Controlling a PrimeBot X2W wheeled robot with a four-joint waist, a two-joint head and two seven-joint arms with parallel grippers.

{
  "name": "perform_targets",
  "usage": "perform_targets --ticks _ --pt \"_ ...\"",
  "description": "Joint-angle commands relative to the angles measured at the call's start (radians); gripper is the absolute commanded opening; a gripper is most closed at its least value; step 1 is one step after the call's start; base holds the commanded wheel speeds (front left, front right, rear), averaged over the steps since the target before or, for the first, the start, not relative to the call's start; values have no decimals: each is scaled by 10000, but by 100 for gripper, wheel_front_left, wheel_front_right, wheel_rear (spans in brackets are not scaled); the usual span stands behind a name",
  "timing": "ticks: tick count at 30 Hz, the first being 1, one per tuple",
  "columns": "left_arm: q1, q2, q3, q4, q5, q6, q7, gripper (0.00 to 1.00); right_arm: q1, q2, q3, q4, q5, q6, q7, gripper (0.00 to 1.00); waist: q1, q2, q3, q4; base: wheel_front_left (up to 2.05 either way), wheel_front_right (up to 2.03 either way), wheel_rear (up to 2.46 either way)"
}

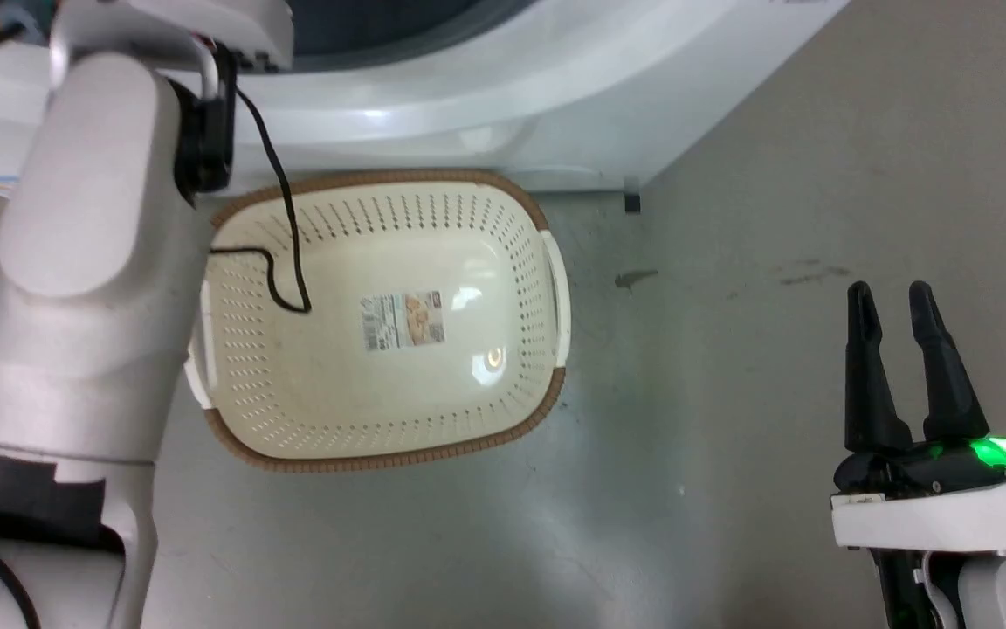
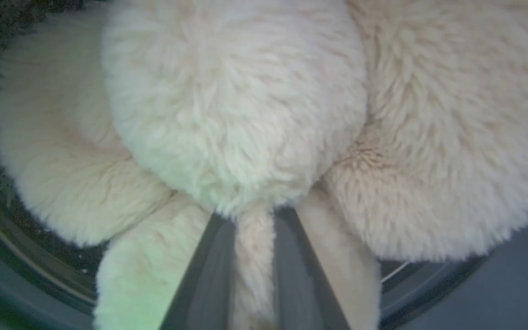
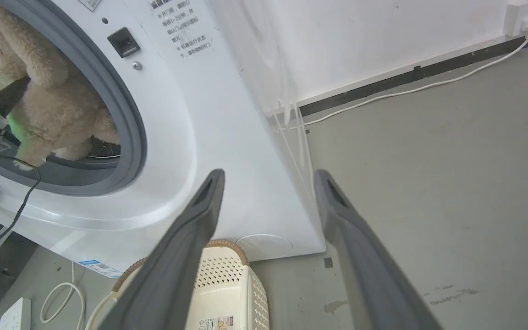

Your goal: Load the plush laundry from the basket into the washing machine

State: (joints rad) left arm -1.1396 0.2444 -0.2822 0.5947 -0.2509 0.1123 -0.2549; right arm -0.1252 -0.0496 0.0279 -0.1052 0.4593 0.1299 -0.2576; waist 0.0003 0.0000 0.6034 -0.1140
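Nearly done: basket (image 1: 433,196) bare, plush laundry (image 2: 236,114) heaped at the front edge of the washing machine (image 3: 209,114), left gripper (image 2: 252,215) clamped on one strand, right gripper (image 1: 889,293) jaws apart, release remains.

Chinese notice (image 3: 180,28) on the washing machine (image 3: 209,137) — barely legible; the basket (image 1: 381,214) label (image 1: 403,321) — unreadable.

A plain laundry or test room: a white washing machine (image 1: 503,96) at twelve o'clock, a basket (image 1: 363,218) on bare grey floor (image 1: 774,175), a white wall (image 3: 360,36) with black skirting (image 3: 429,68), and a socket (image 3: 520,16).
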Motion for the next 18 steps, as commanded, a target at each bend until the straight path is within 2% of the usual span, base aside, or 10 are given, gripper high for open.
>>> perform_targets --ticks 1,18 --pt "-203 30 14 -61 71 11 -68 0 -126 -6 -20 -54 54 8 -42 100 -3 0 316 -166 0 0 0" --pt "-3190 646 20 281 672 -17 186 0 -280 -6 291 -820 217 8 -42 100 -3 0 2401 -718 0 0 0"
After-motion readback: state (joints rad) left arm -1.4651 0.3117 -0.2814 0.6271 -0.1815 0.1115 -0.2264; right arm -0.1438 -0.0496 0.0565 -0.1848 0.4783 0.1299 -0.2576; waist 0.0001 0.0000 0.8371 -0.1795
